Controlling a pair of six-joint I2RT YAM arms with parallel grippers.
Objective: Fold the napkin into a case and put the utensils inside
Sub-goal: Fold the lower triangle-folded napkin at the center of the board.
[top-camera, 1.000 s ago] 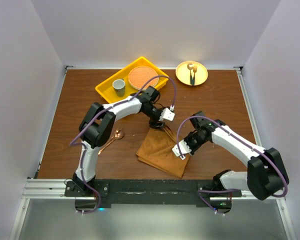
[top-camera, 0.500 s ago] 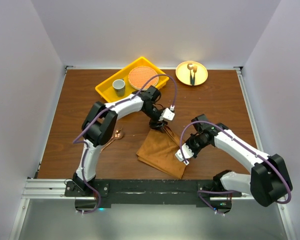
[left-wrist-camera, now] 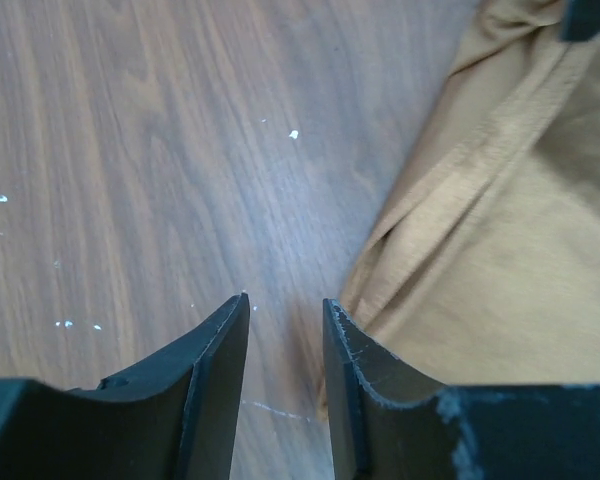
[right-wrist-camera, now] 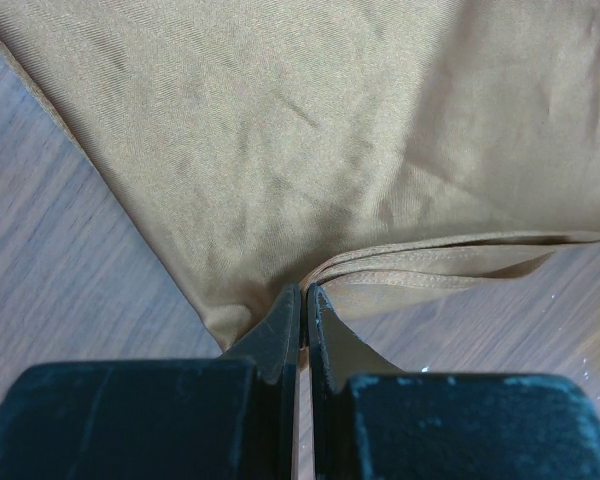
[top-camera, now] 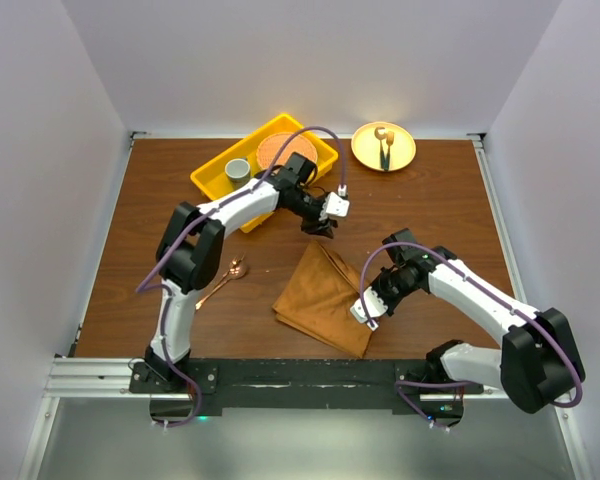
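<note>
The rust-brown napkin lies folded into a rough triangle on the table, in front of the arms. It also shows in the left wrist view and in the right wrist view. My right gripper is shut on the napkin's hemmed right edge, with the pinch at the cloth's near corner. My left gripper hovers just beyond the napkin's far tip. Its jaws stand a little apart and empty over bare wood. The copper spoon lies on the table left of the napkin.
A yellow tray at the back holds a grey cup and an orange round plate. A yellow plate at the back right carries a dark-handled utensil. Walls enclose the table on three sides.
My left gripper has risen from the napkin's far corner and moved back toward the tray. My right gripper stayed shut on the cloth's right edge and barely moved.
</note>
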